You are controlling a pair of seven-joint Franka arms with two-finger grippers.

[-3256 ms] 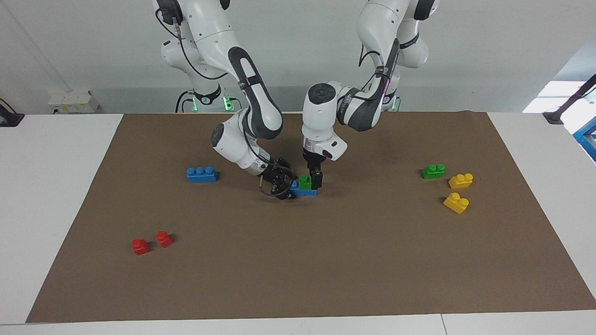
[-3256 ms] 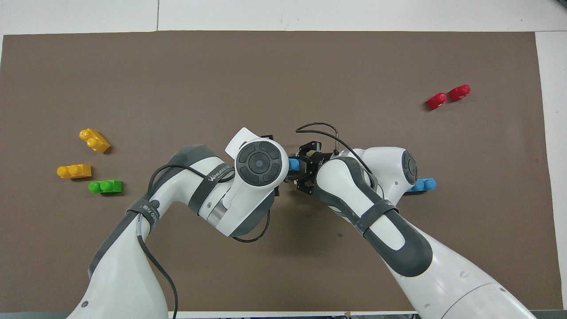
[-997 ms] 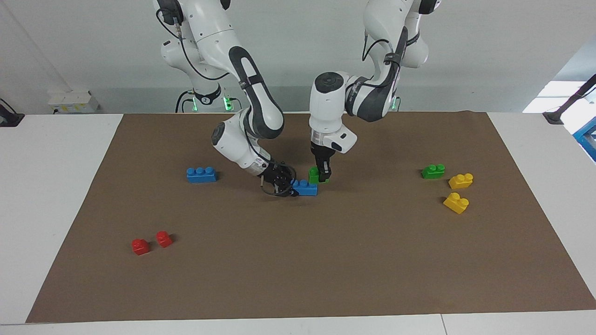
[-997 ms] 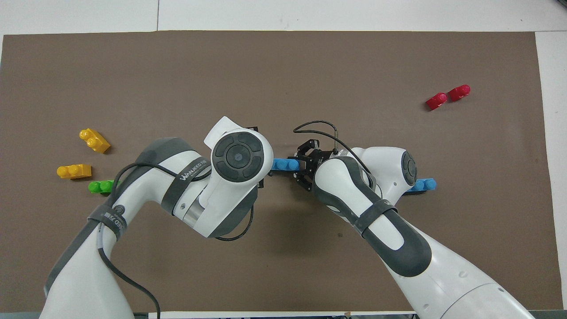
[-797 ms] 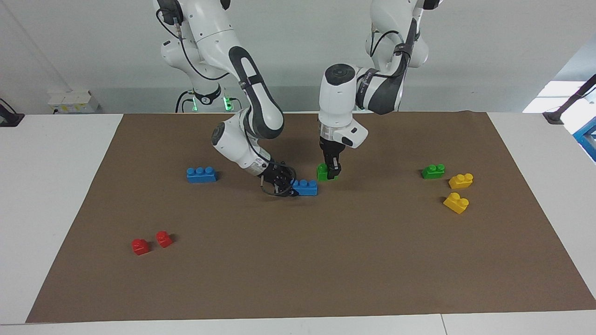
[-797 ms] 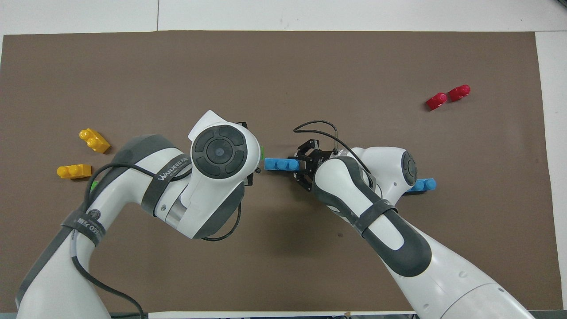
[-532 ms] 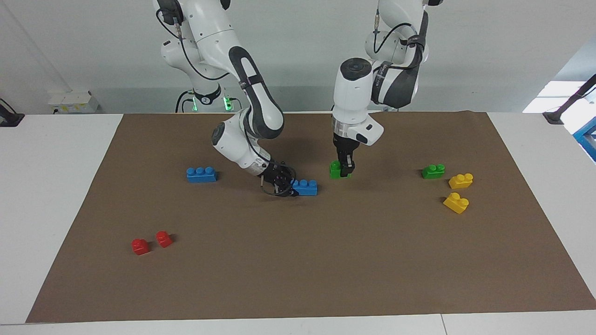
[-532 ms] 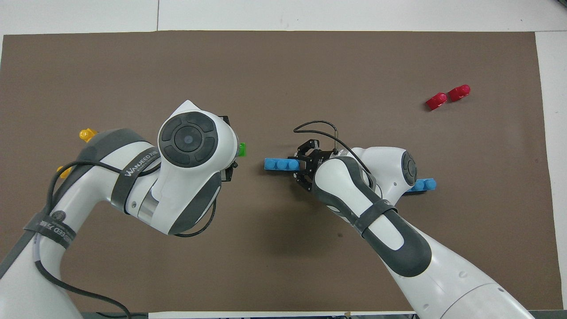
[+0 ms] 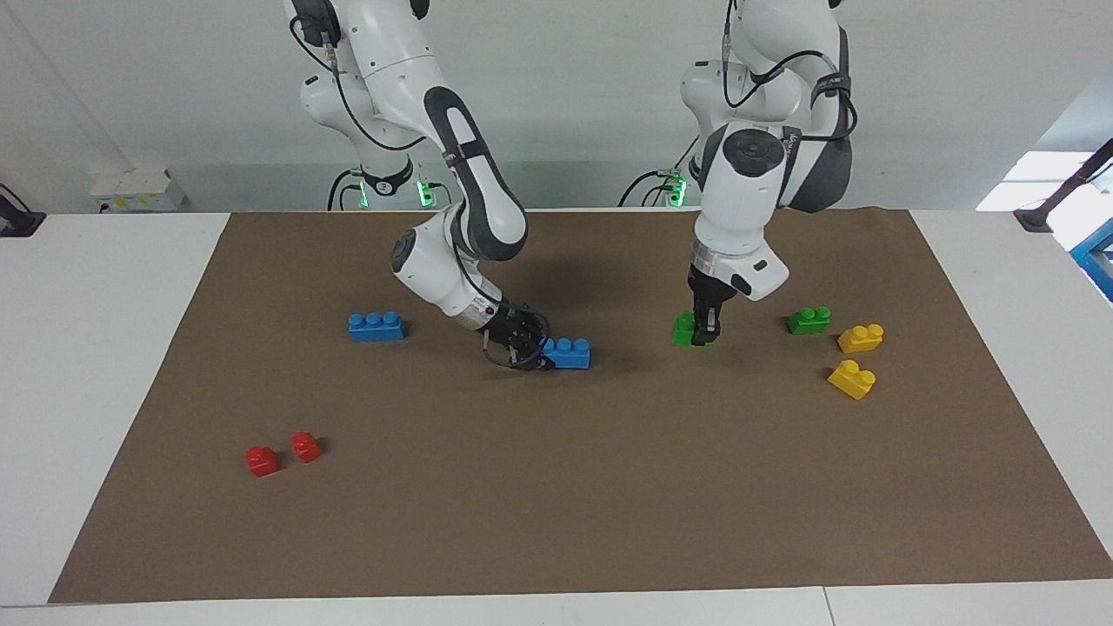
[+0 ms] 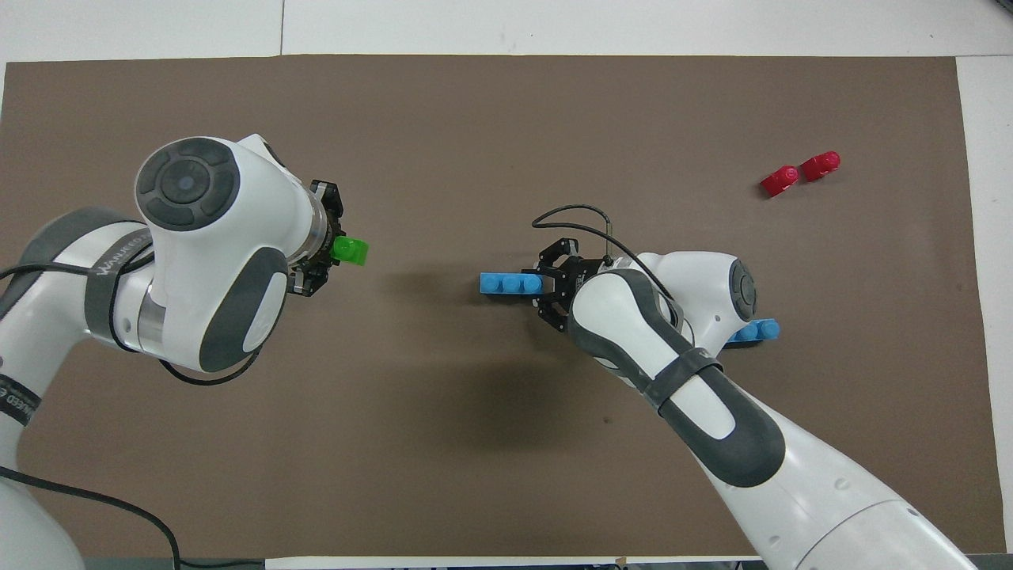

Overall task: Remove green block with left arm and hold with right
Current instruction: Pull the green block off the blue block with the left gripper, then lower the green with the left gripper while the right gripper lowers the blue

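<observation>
My left gripper (image 9: 703,335) is clamped on the green block (image 9: 686,329), which juts from my fingers toward three o'clock in the overhead view, over the brown mat (image 9: 556,487). My right gripper (image 9: 532,349) pinches one end of the blue brick (image 9: 568,352) lying on the mat.

The left arm's grey strap (image 10: 119,265) carries white lettering, only partly legible, seemingly "WANJEED"
</observation>
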